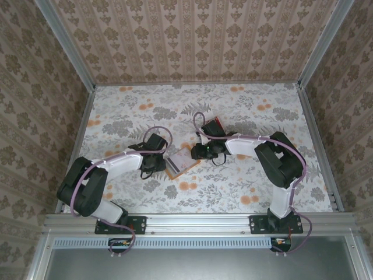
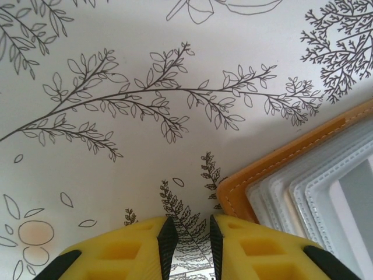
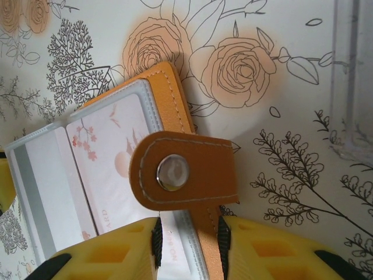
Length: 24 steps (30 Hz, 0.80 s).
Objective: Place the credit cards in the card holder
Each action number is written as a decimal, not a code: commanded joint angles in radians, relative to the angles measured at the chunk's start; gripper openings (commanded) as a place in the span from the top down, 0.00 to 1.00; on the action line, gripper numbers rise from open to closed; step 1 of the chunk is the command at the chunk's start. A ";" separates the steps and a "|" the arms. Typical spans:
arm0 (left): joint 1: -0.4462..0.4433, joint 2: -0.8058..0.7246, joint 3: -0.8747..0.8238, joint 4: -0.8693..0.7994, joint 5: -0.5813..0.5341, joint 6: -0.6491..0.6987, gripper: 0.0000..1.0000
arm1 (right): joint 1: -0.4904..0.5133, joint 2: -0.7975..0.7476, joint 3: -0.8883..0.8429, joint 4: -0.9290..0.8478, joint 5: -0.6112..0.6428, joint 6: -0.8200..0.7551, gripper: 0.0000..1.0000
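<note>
Poising the part-open right gripper over the stitched clasp edge of the open card holder (image 3: 204, 169), lying midway on the counter (image 1: 233, 186) — likely light, floppy, slick-sleeved — and hovering the left gripper (image 2: 191, 233), narrow and empty, at its corner.

Card holder (image 3: 166, 87) lay open on floral tablecloth (image 3: 280, 192), orange cover underneath, clear sleeves (image 3: 148, 105) facing up. Pale credit card (image 3: 111, 146) with pink blossoms sat inside one sleeve; next sleeve to left showed grey stripe. Clasp strap (image 3: 192, 169) with metal snap (image 3: 172, 172) folded over sleeve edge. Right gripper (image 3: 189, 233) hovered over holder's edge with yellow fingers (image 3: 116, 256) apart. Clear plastic piece (image 3: 349, 87) stood at upper right.
</note>
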 commanded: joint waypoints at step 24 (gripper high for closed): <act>-0.016 0.063 0.005 0.089 0.042 0.005 0.71 | 0.068 -0.046 0.082 -0.097 0.012 -0.056 0.66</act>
